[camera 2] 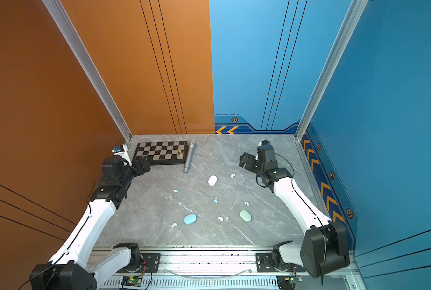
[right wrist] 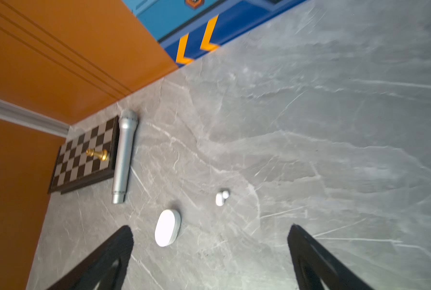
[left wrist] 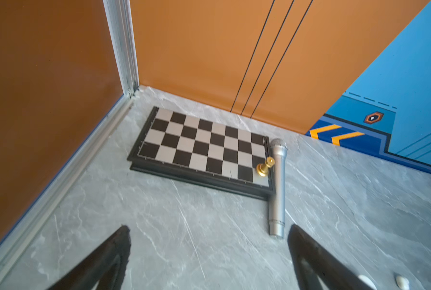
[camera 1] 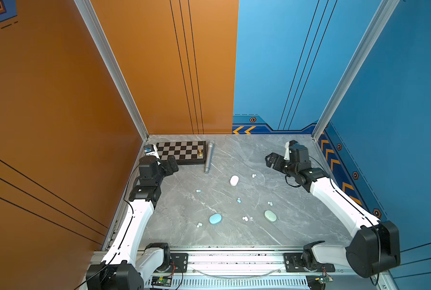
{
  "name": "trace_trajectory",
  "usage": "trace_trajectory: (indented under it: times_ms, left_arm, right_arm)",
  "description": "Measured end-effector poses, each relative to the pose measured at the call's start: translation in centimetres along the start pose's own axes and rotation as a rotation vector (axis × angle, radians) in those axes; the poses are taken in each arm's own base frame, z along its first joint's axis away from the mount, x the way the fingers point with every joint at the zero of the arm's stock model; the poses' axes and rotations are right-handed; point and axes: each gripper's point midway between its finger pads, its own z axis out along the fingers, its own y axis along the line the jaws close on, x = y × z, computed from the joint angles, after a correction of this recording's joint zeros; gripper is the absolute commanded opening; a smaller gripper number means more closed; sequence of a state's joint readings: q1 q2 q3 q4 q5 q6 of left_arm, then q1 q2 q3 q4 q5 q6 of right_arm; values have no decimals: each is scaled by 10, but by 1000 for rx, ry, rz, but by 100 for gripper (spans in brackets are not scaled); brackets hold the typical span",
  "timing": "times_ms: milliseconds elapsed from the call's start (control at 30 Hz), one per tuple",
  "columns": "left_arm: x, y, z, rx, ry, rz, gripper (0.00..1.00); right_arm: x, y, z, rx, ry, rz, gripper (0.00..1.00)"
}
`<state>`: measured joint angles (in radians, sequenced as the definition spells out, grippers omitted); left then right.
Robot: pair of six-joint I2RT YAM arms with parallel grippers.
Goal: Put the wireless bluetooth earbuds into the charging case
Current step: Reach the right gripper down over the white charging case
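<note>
Three shut oval charging cases lie on the grey marble table: white (camera 1: 234, 180) (camera 2: 212, 180), light blue (camera 1: 215, 218) and pale green (camera 1: 270, 216). Several tiny earbuds are scattered around them: white (camera 1: 253, 175) (right wrist: 222, 197), blue (camera 1: 198, 191) (camera 1: 238, 200), pale green (camera 1: 270, 203), white (camera 1: 245, 218). My left gripper (camera 1: 171, 164) (left wrist: 209, 227) hovers open and empty near the chessboard's front corner. My right gripper (camera 1: 272, 162) (right wrist: 210, 226) is open and empty at the back right, with the white case (right wrist: 167, 228) just ahead of one finger.
A chessboard (camera 1: 181, 150) with a gold chess piece (camera 1: 200, 152) lies at the back left. A silver microphone (camera 1: 208, 157) rests along its right edge. Walls enclose the table at the left, back and right.
</note>
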<state>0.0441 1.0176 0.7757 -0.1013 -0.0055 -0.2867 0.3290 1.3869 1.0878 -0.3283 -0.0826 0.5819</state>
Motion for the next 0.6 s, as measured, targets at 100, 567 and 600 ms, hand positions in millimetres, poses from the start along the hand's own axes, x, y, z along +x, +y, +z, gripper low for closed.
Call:
trace_trajectory:
  times_ms: [100, 567, 600]
  left_arm:
    - [25, -4, 0, 55, 59, -4, 100]
    - [51, -81, -16, 318, 157, 138, 98]
    - [55, -84, -17, 328, 168, 149, 98]
  right_arm:
    - [33, 34, 26, 9, 140, -71, 92]
    - [152, 80, 118, 174, 565, -187, 78]
    - [155, 79, 121, 184, 578, -181, 77]
